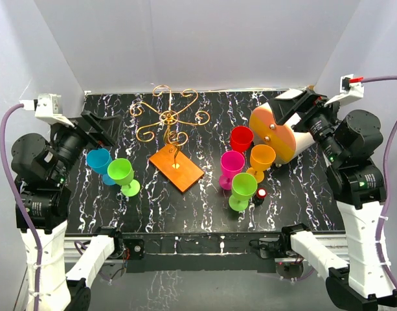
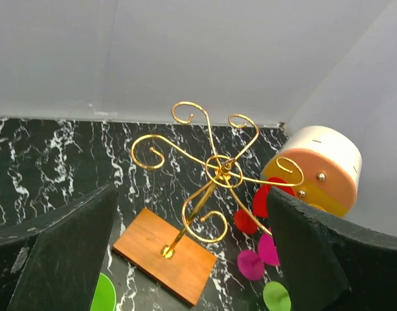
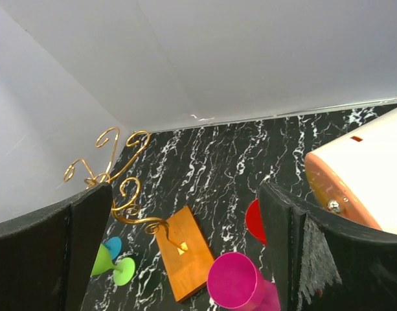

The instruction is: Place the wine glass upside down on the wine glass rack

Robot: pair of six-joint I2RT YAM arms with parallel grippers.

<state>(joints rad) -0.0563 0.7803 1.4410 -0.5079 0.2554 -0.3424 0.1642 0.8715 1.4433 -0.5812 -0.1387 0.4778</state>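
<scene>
**Status.** The left gripper [image 2: 192,194] and the right gripper [image 3: 185,191] both stand with their jaws spread wide and hold nothing. The wine glass rack [image 1: 169,120] stands upright on its wooden base [image 1: 177,167]. No glass hangs on it. Left of the rack stand a blue glass [image 1: 99,162] and a green glass [image 1: 122,173]. Right of the rack, a red glass [image 1: 241,138], a pink glass [image 1: 231,165], an orange glass [image 1: 262,157] and a second green glass [image 1: 243,188] crowd close together.

**Hazards.**
1. Crowding right of the rack. Wide jaws lowered onto one glass are likely to strike a neighbour and topple it. The two glasses left of the rack offer more room.
2. Rack stability. The post is thin. A sideways push on a curled arm while seating the foot could tip or slide the rack.
3. Turning over. A smooth round bowl may slip between the fingers as the glass is inverted.
4. Obstruction. A round cream-and-orange drum [image 1: 276,133] sits farther right of the rack, near the right arm's path.
5. A small red-and-black item [image 1: 260,194] lies beside the second green glass. It is too small to identify.
</scene>
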